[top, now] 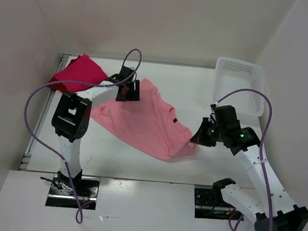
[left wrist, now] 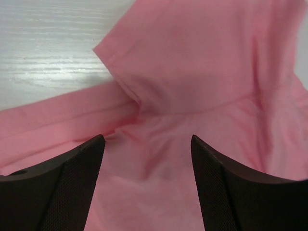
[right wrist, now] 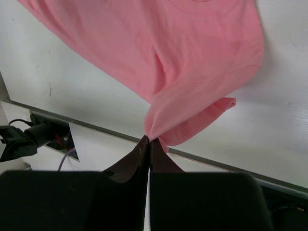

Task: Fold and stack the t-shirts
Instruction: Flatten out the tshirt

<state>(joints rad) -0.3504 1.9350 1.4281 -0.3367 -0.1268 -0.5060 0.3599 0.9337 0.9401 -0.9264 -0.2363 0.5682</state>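
Left pincer (left wrist: 147, 142) gapes wide, right pincer (right wrist: 148, 142) is clamped together.

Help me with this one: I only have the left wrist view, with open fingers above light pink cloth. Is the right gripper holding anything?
Observer: Yes. The right gripper is shut on a bunched bit of that same salmon pink t-shirt, at the end of it nearest the right arm.
Operator: Are any other shirts in sight?
Observer: In the top view, a crimson-pink t-shirt lies folded at the far left corner of the table, off to the left of the left gripper, which is not touching it.
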